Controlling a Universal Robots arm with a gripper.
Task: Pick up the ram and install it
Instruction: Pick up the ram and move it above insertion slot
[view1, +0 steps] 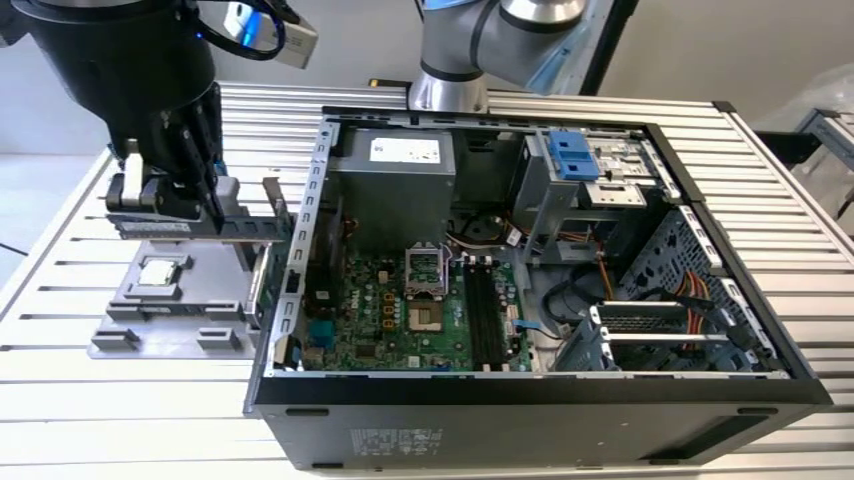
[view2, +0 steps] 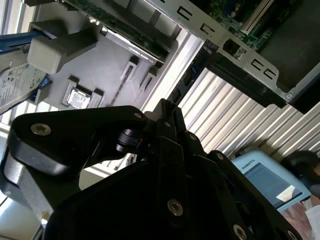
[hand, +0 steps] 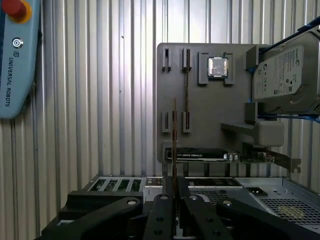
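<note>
Black gripper (hand: 174, 194): narrow, clamped on ram (hand: 174, 145)
Ram: edge-on, thin, projecting straight out from between jaws
Location: over grey tray (hand: 210, 110), near open computer case (view1: 534, 405)

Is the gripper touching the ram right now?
Touching. In the first wrist view the ram, seen edge-on, is pinched by the gripper, a finger pressed against each side.

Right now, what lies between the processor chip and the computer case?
A black expansion card, slotted in the grey tray; the first wrist view shows it between processor chip and computer case.
</note>
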